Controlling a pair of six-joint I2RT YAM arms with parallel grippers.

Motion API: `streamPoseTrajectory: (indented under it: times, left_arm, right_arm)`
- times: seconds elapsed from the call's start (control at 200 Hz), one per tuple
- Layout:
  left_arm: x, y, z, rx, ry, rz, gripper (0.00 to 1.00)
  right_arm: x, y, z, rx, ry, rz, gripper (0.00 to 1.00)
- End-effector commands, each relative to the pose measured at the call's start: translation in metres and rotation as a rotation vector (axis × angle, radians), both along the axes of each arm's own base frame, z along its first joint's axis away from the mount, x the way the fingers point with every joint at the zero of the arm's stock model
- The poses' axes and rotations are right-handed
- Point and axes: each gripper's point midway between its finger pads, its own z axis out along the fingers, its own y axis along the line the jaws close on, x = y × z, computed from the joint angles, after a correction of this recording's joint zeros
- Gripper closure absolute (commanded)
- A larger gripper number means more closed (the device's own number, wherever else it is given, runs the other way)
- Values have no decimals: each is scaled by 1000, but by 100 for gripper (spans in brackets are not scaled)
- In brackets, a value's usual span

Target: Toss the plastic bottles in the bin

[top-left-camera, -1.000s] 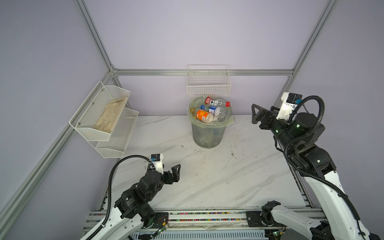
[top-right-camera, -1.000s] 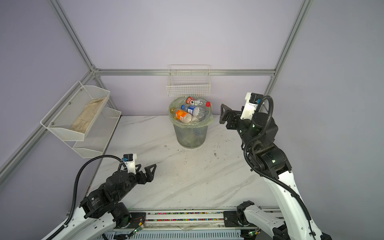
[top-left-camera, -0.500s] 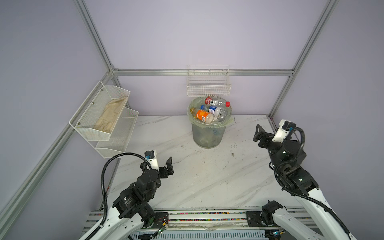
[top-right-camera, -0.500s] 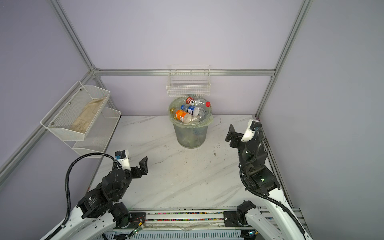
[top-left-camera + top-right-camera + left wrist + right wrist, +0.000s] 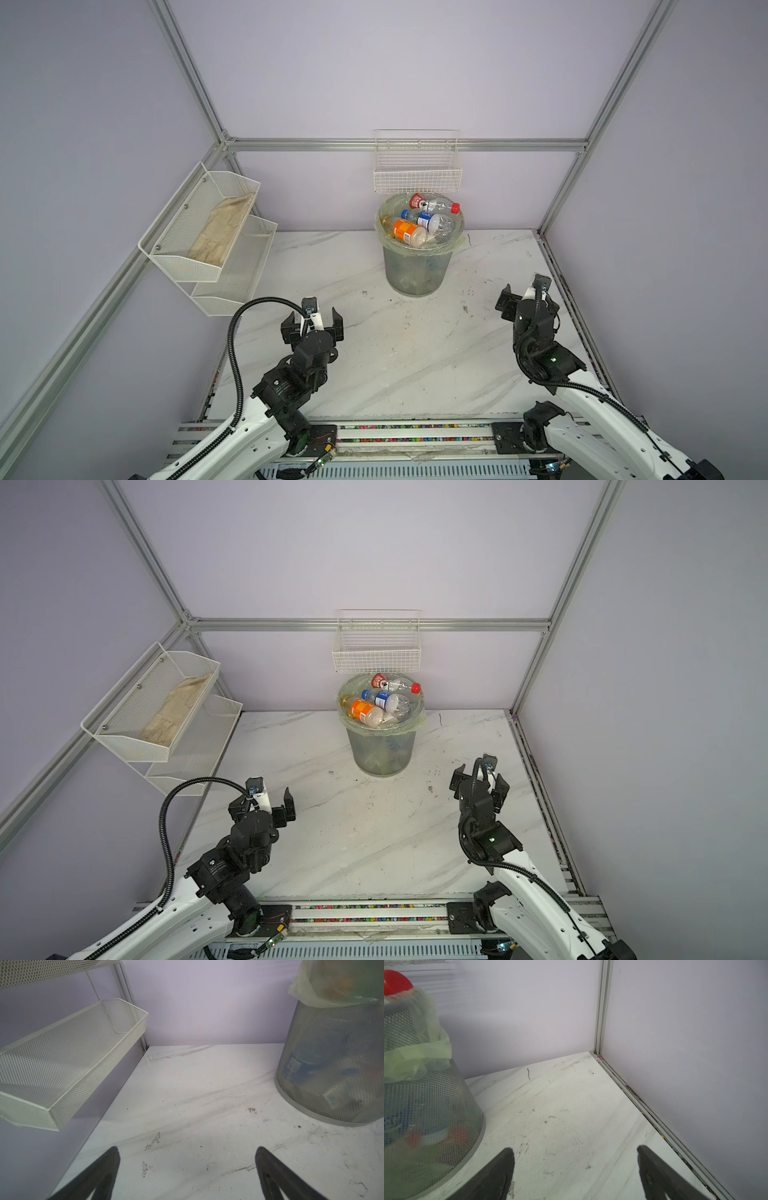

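Left pincer released, jaws spread wide and holding nothing, low over the near-left part of the worktop. Right pincer likewise spread and unloaded, close to the right wall. White marble-pattern worktop, scuffed with dark specks, runs from both to the bin at back centre, well apart from either pincer. Bin is grey mesh, with a pale green bag folded over the rim. Plastic bottles are heaped inside up to the rim, lying on their sides: orange-labelled bottle, blue-labelled bottle with blue cap, red-labelled bottle with red cap. Label print too small to read. Wire basket, white, hangs on the back wall just above the bin. Two-tier mesh shelf is on the left wall, with a beige cloth in the upper tier.
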Motion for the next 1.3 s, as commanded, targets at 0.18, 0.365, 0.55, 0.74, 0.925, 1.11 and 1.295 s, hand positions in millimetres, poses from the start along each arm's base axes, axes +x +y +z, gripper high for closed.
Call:
streamPoseTrajectory:
  times: [0.18, 0.365, 0.55, 0.74, 0.925, 1.11, 1.295]
  left_arm:
    - [10, 26, -33, 60, 40, 113, 0]
    - [20, 35, -41, 108, 65, 167, 1]
    - [19, 41, -77, 130, 141, 227, 0]
    - [22, 35, -87, 138, 172, 192, 0]
    - [29, 31, -86, 156, 169, 174, 0]
    - [32, 32, -83, 168, 144, 180, 0]
    - [29, 37, -77, 159, 102, 195, 1]
  right_arm:
    - [-5, -8, -7, 30, -76, -43, 9]
    - [-3, -8, -30, 45, -55, -62, 9]
    - [3, -8, -61, 38, -23, -86, 8]
    - [13, -2, -69, 25, 21, -73, 3]
    - [9, -13, -64, 75, -47, -158, 3]
    - [11, -11, -60, 75, -68, -129, 3]
    - [18, -14, -62, 63, -60, -151, 3]
